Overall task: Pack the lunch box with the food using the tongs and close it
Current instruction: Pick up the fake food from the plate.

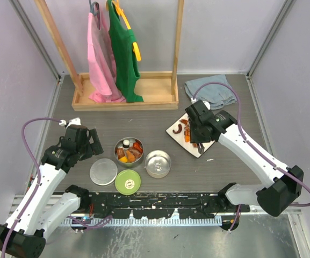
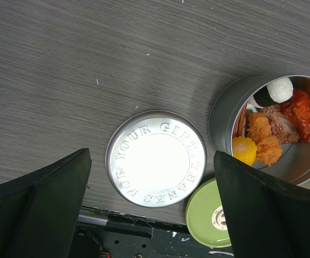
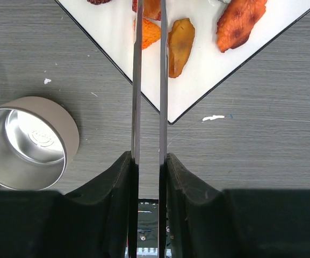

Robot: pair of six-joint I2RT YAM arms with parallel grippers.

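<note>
Beyond the tongs (image 3: 137,80) and plate (image 3: 208,59), grey cloth (image 1: 211,90), wooden rack (image 1: 157,88)

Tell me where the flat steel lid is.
In the top view, the flat steel lid lies left of centre, beside the lime-green lid, below-left of the food-filled tin.

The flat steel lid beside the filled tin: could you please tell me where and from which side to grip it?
Probably by its rim, from straight above: the steel lid lies flat on the table, so only its edge offers purchase. Avoid the side where the green lid sits close to it.
</note>
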